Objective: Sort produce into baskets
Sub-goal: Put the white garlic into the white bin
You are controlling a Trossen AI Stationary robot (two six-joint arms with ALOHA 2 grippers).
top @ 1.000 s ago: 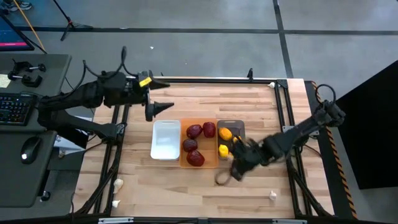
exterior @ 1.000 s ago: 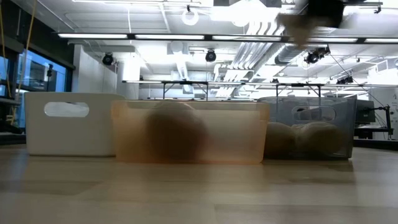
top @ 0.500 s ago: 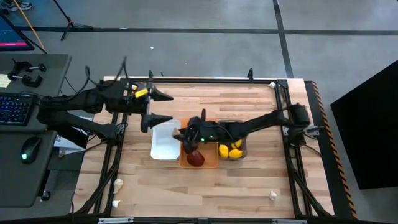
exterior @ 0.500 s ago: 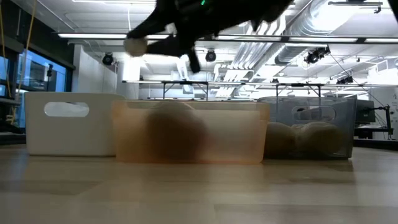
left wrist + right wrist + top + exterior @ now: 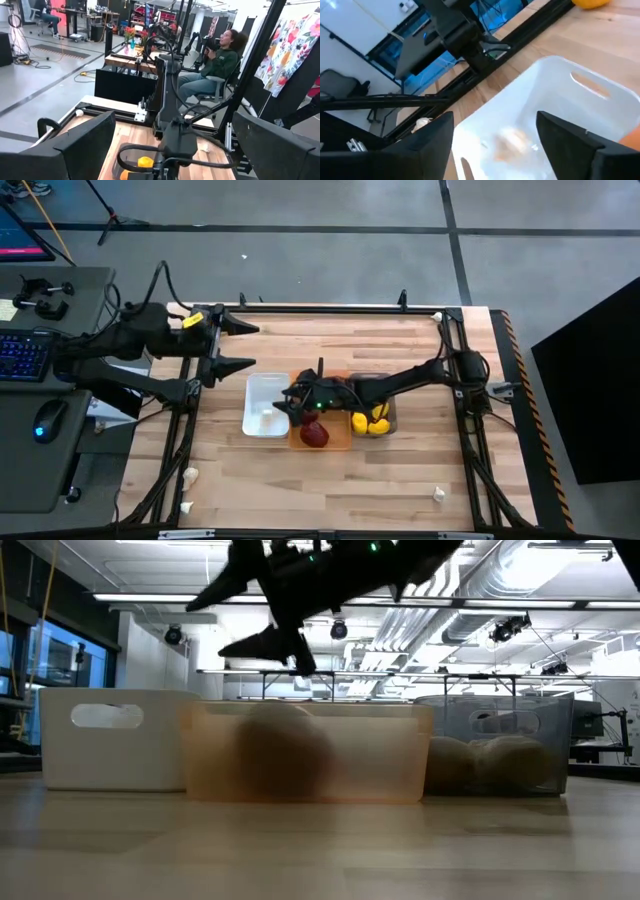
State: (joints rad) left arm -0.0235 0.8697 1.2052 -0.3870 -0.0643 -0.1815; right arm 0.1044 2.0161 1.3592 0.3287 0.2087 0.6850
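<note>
Three bins stand in a row mid-table: a white one [image 5: 266,392], an orange one [image 5: 336,442] with dark red pieces [image 5: 315,435], and a grey one [image 5: 387,388] with yellow lemons [image 5: 372,420]. A whitish garlic bulb [image 5: 511,140] lies on the white bin's floor; it also shows in the high view [image 5: 268,416]. My right gripper [image 5: 287,400] hangs open and empty over the white bin's right side, also seen in the low view [image 5: 240,618]. My left gripper [image 5: 250,347] waits open above the table's far left.
Loose garlic bulbs lie at the near right [image 5: 438,493], the near left [image 5: 190,475] and the far right corner [image 5: 436,315]. A black frame [image 5: 330,307] rims the table. A person sits beyond the table [image 5: 212,65]. Bare wood lies in front of the bins.
My right gripper has swung from the table's near right up and leftward over the bins, carrying a garlic bulb. It has opened over the white bin and the bulb now lies inside. My left gripper has drawn back toward the table's left edge.
</note>
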